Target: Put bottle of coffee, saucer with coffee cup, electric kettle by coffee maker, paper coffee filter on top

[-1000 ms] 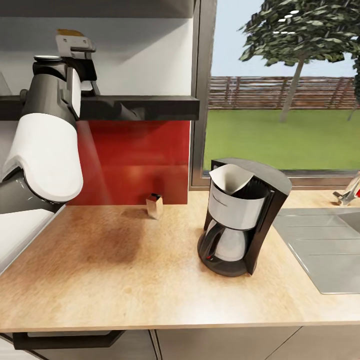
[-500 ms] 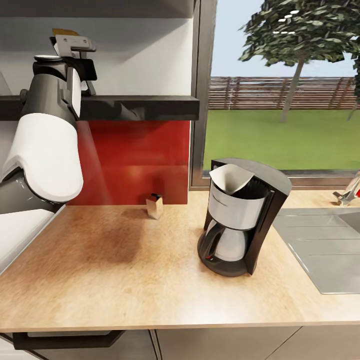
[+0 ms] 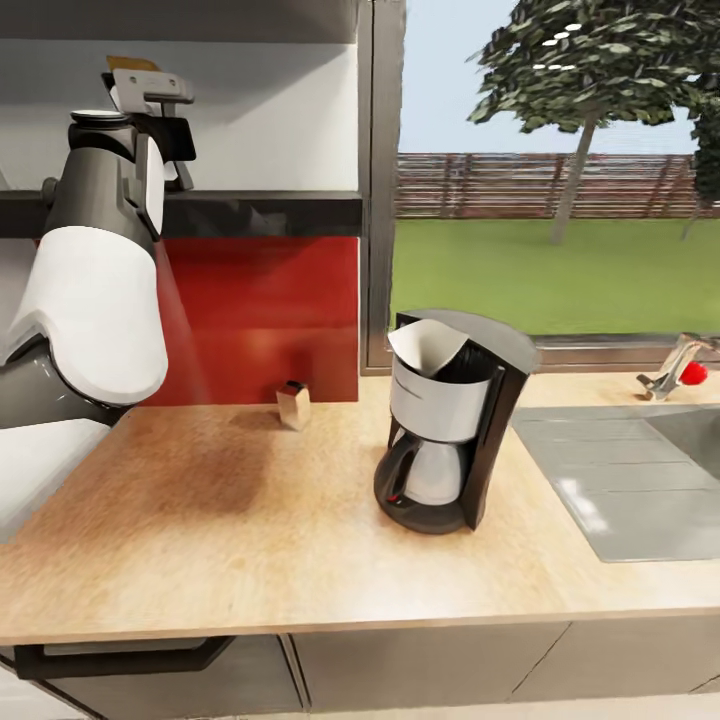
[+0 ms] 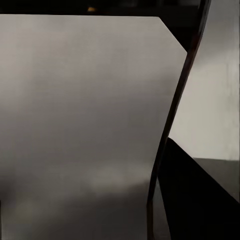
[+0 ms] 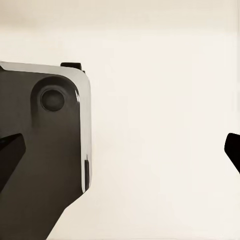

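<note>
The kitchen countertop (image 3: 230,530) runs wide across the head view, a light beige wood-look slab with a straight front edge over grey cabinet fronts, and much of its surface lies bare between the left arm and the coffee maker. To the right a flat steel sink (image 3: 620,480) is set flush into it. The left arm (image 3: 95,300), white shell over dark grey joints, rises at the left up to the dark kitchen shelf (image 3: 260,213); its left gripper (image 3: 150,95) sits above shelf level with a sliver of yellow-gold showing just over it, and whether that is the coffee jar's lid, or how the jaws stand, I cannot tell. The coffee maker (image 3: 450,430) stands upright on the counter, well apart from and far below that gripper: black boxy body, brushed-silver front, silvery carafe, red switch at the base. The paper coffee filter (image 3: 428,347), a white cone with a pointed edge, sits in its top. A small shiny box (image 3: 293,402) rests near the red backsplash (image 3: 260,310). In the right wrist view, the right gripper (image 5: 120,150) shows two dark fingertips (image 5: 11,150) set wide apart, with nothing between them.
</note>
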Controlling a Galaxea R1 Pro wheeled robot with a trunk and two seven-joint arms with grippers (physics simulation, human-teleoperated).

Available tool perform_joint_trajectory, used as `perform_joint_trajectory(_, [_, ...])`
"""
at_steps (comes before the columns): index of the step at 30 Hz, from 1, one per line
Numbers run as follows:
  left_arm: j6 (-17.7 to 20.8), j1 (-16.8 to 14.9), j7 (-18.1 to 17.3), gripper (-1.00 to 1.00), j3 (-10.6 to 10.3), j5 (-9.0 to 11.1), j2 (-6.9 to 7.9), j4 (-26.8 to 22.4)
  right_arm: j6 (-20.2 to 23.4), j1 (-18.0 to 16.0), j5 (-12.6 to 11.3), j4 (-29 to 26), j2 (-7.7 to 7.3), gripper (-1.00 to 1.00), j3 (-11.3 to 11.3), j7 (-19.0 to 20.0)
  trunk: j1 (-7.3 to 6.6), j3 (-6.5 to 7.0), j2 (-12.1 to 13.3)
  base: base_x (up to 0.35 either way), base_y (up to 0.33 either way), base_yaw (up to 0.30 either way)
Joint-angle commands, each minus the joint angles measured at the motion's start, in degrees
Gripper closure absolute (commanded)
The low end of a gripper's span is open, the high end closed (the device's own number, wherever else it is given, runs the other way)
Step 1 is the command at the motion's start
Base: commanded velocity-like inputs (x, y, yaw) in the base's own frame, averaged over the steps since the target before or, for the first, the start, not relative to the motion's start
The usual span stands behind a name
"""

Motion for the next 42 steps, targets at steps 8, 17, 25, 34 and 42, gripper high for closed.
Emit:
perform_joint_trajectory(8, [0.1,-0.09,-0.62,1.0,0.3,-0.42,-0.33,-0.23,-0.19,-0.06,0.0,0.07,0.0,-1.0,0.0,0.0,0.01,-0.13,-0.13,-0.196,-0.168,-0.267])
perform_joint_trajectory(17, [0.18,-0.09,-0.95,1.0,0.23,-0.39,-1.02,-0.32,-0.19,-0.06,0.0,0.07,0.0,-1.0,0.0,-0.01,0.01,-0.13,-0.13,-0.018,-0.015,-0.281])
perform_joint_trajectory(25, [0.18,-0.09,-0.95,1.0,0.21,-0.39,-1.05,-0.34,-0.19,-0.06,0.0,0.07,0.0,-1.0,0.0,0.02,0.01,-0.13,-0.13,0.0,0.0,-0.282])
perform_joint_trajectory(34, [0.27,-0.09,-0.98,1.0,0.26,-0.39,-1.05,-0.29,-0.19,-0.06,0.0,0.07,0.0,-1.0,0.0,0.0,0.01,-0.13,-0.13,0.0,0.0,-0.282])
perform_joint_trajectory(42, [0.34,-0.16,-0.84,1.0,-0.45,-0.3,-2.81,-0.29,-0.19,-0.06,0.0,0.07,0.0,-1.0,0.0,0.03,0.01,-0.13,-0.13,0.0,0.0,-0.281])
